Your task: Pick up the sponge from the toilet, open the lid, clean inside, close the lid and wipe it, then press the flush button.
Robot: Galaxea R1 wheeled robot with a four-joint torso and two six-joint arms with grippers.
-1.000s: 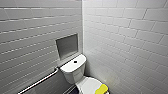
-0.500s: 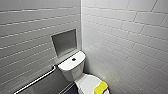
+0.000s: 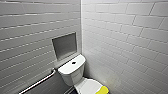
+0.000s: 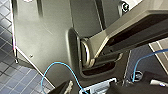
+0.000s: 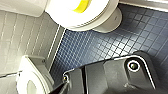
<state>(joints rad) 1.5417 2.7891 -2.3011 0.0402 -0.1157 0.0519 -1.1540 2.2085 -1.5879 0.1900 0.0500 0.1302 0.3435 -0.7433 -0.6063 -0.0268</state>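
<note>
Bright yellow sponge on shut white lid of toilet.
Lay with long axis across lid, near front edge; could not tell grip of the 2 arms.

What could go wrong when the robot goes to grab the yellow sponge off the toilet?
1. The sponge lies near the edge of the glossy lid; a clumsy nudge might slide it onto the blue tiled floor.
2. The toilet sits tight in a corner, with a grab bar on one side and a tiled wall on the other, so an arm might bump them.
</note>
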